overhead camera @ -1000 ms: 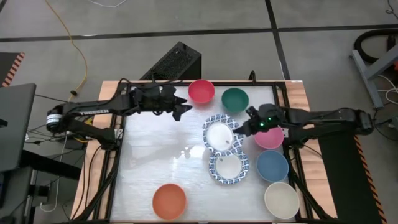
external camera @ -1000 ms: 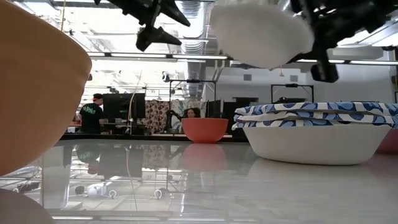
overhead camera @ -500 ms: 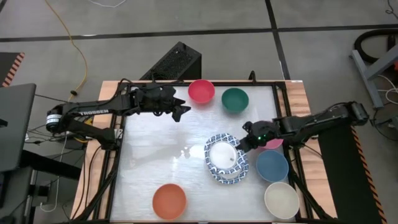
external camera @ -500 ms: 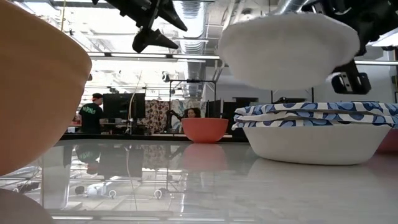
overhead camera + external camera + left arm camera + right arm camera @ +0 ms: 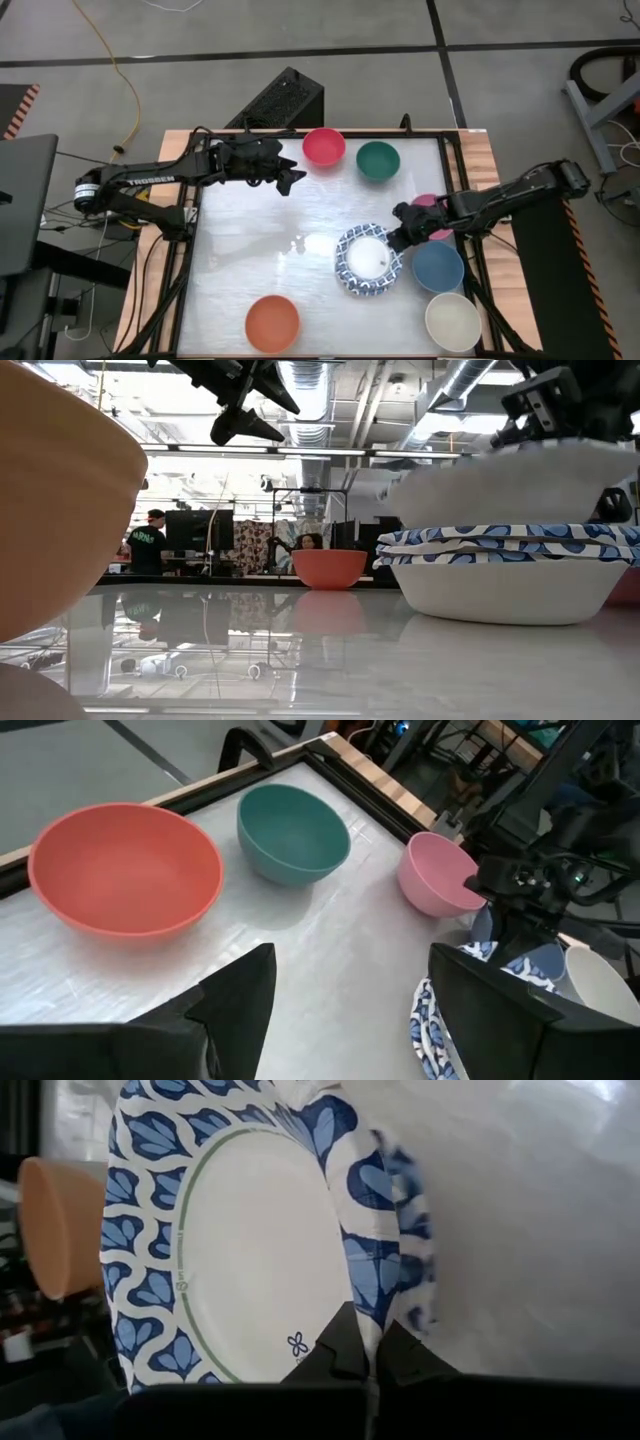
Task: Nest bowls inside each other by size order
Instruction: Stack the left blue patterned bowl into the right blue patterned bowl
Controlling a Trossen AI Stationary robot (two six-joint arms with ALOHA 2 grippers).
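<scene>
My right gripper (image 5: 398, 238) is shut on a shallow blue-and-white patterned bowl (image 5: 368, 255), held low over a stack of like patterned bowls (image 5: 510, 575) right of the table's middle; whether they touch I cannot tell. My left gripper (image 5: 293, 178) hangs open above the far left of the table, near the red bowl (image 5: 323, 146) and teal bowl (image 5: 377, 160), with nothing between its fingers (image 5: 235, 1010). The pink bowl (image 5: 432, 205), blue bowl (image 5: 438, 266) and cream bowl (image 5: 452, 320) stand along the right edge. The orange bowl (image 5: 272, 322) rests near the front. My right gripper pinches the patterned bowl's rim (image 5: 365, 1295) on its right side between its two fingers, one above the rim and one below. The fingers come slanting down from the table's right. The bowl stays mouth up over the stack, its white underside (image 5: 500, 485) just above the stack's top rim.
A dark frame (image 5: 455, 180) borders the white tabletop. Bare tabletop (image 5: 260, 250) lies left of the stack, between it and the orange bowl. People and desks show in the room beyond the far edge in the low view.
My right gripper has gone toward the table's near edge and down, tipping further downward, staying shut. The patterned bowl it carries has come from beside the stack's far side to low over the stack.
</scene>
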